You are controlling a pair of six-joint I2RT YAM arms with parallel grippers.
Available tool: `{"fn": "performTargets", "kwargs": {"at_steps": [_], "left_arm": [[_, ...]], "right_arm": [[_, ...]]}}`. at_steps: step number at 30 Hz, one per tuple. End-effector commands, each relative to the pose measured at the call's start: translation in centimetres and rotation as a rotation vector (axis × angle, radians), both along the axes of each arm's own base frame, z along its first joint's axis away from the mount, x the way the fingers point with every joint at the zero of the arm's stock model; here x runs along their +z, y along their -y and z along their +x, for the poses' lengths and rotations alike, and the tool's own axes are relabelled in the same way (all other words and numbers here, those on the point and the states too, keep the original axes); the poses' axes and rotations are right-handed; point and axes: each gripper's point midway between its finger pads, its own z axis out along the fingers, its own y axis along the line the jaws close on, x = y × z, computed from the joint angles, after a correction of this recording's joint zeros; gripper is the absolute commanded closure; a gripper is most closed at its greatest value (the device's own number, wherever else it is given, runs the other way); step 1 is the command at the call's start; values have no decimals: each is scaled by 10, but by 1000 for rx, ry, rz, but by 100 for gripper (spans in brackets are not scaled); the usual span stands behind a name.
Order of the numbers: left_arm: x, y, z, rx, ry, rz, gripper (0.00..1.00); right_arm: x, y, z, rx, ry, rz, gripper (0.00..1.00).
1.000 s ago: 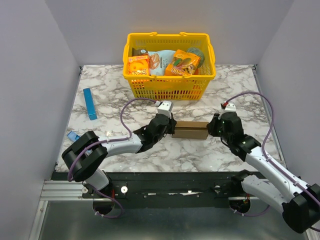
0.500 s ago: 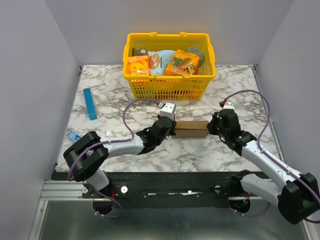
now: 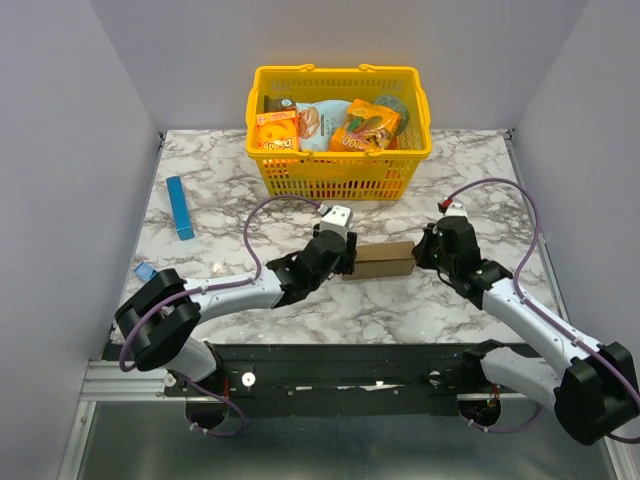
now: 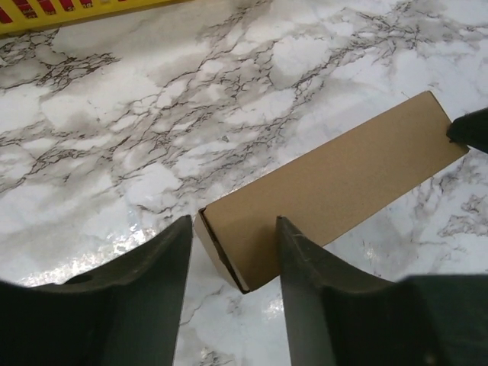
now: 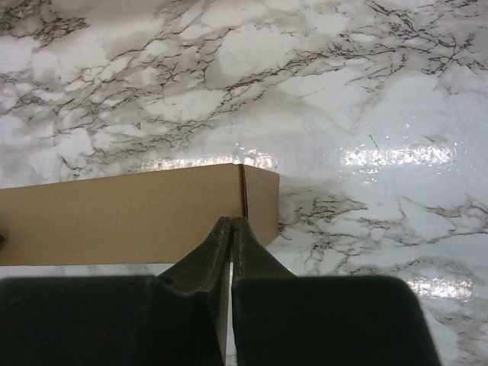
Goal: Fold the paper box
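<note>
1. At the far left of the marble table (image 3: 480,180) a slim blue box (image 3: 180,207) lies flat, with its long side running roughly front to back. A smaller light blue item (image 3: 146,272) sits nearer the front edge; it is too small to identify.
2. The left arm reaches in low from the left corner towards the middle of the table. The left gripper (image 3: 343,255) is at the left end of the paper box (image 3: 384,260).
3. In the left wrist view, the left gripper (image 4: 232,225) has its two dark fingers (image 4: 164,267) spread apart. The near end of the paper box (image 4: 335,175) lies between them. One box corner is just beside the left finger and the other finger overlaps the top face. I cannot tell whether either finger touches the cardboard.
4. A yellow basket (image 3: 340,170) stands at the back centre of the table, well apart from both grippers. It holds orange printed snack packs (image 3: 277,130) and other packets.
5. The paper box is a plain brown carton, folded into a long rectangular shape. It lies flat on the marble at the middle of the table, in front of the basket and between the two grippers.
6. The right gripper (image 3: 425,250) is at the right end of the carton. In the right wrist view, the right gripper (image 5: 230,223) has its fingers pressed together with nothing between them. Their tips are against the near edge of the paper box (image 5: 114,217), close to its right end.
</note>
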Motion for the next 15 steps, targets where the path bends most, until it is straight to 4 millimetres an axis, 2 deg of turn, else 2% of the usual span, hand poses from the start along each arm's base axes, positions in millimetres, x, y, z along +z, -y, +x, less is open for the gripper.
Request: {"fn": "performTargets", "kwargs": {"at_steps": [1,7,10,15], "left_arm": [[14,-12,-8,-18,-92,-118,34],[18,-18,-18,-39,-180,-336,33],[12,-18,-21,-54,-208,-371,37],[6,-11,-21,-70,-233,-429,37]], "right_arm": [[-26,3,-28,40,-136,-33,90],[-25,1,-27,48,-135,-28,91],[-25,0,-27,50,-135,-28,91],[-23,-1,-26,55,-130,-24,92]]}}
